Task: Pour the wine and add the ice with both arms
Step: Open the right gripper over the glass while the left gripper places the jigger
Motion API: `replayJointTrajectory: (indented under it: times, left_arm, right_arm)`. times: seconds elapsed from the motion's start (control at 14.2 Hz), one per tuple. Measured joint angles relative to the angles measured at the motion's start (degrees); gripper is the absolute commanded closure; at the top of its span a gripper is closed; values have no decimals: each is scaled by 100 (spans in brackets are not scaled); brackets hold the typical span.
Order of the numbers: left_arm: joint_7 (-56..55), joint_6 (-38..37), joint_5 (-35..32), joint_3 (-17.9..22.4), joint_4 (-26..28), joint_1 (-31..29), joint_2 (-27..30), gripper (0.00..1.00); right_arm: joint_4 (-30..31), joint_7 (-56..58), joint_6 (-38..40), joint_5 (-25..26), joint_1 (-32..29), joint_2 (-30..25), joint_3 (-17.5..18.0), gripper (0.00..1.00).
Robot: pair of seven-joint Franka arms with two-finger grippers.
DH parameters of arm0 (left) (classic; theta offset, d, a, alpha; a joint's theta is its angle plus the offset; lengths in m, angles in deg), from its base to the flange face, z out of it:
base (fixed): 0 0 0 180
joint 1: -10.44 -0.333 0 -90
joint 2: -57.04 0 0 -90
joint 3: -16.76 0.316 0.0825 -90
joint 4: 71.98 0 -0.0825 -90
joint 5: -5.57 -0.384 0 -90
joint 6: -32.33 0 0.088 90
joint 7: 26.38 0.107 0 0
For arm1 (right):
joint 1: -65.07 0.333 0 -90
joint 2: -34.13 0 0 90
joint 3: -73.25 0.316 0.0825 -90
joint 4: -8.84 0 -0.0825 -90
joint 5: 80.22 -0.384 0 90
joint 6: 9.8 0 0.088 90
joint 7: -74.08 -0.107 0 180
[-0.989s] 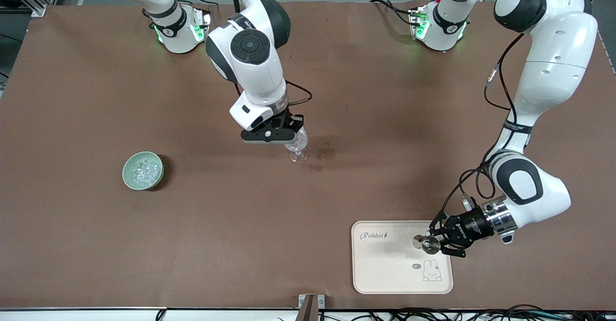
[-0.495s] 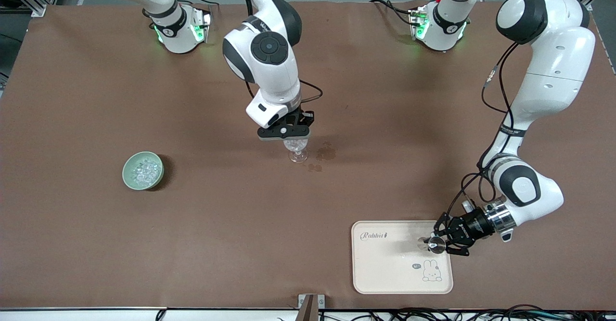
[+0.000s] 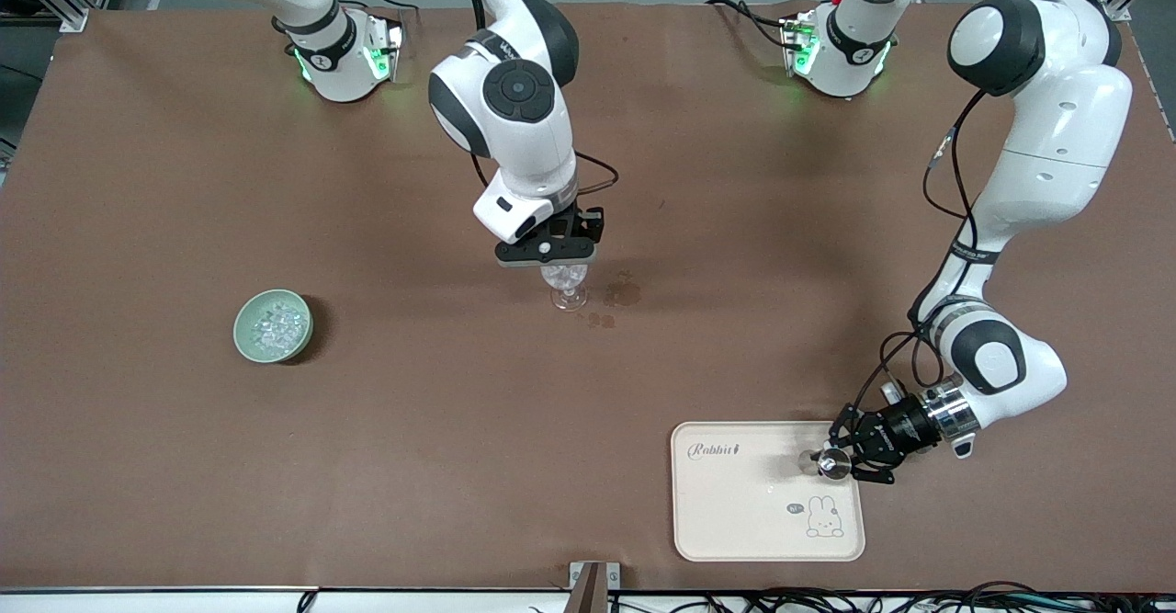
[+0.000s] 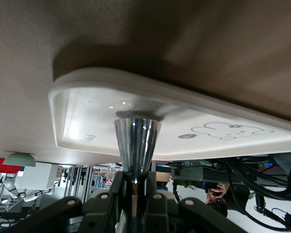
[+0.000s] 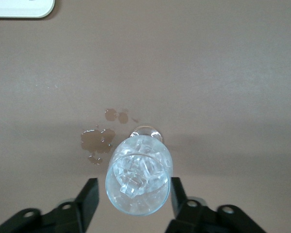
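A clear stemmed wine glass (image 3: 569, 288) stands mid-table with ice (image 5: 136, 170) in it. My right gripper (image 3: 549, 251) is open and hangs over the glass. In the right wrist view the gripper (image 5: 133, 183) has a finger on each side of the glass (image 5: 150, 201), with gaps showing. My left gripper (image 3: 847, 459) is shut on the silvery jigger (image 3: 831, 466), held upright low over the white tray (image 3: 735, 503). In the left wrist view the gripper (image 4: 135, 177) clamps the jigger (image 4: 137, 141), whose end is at the tray (image 4: 87, 111). More ice (image 3: 274, 323) lies in the pale green bowl (image 3: 244, 330).
A wet brown spill (image 3: 623, 293) stains the cloth beside the glass, toward the left arm's end; it also shows in the right wrist view (image 5: 97, 141). The bowl sits toward the right arm's end. The tray, with a rabbit drawing (image 3: 824, 516), lies near the front edge.
My right gripper has shifted toward the left arm's end and now sits centred over the glass. My left gripper has drawn the jigger slightly toward the tray's edge.
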Motion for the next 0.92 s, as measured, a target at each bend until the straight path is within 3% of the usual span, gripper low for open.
replayJointTrajectory:
  times: [0.07, 0.21, 0.64, 0.92]
  left_arm:
    - [31, -64, 0, 0, 0, -15, -17, 94]
    - [102, -201, 0, 0, 0, -74, -41, 75]
    - [239, -302, 0, -10, 0, -132, -49, 0]
    - [350, -303, -107, -17, -43, -135, -32, 0]
  right_arm:
    - [0, 0, -5, 0, 0, 0, 0, 15]
    - [-2, 0, -9, 0, 0, 0, -10, 15]
    - [-35, 0, -16, 0, -13, 0, -111, 12]
    - [-53, 0, -16, 0, -15, 0, -119, 12]
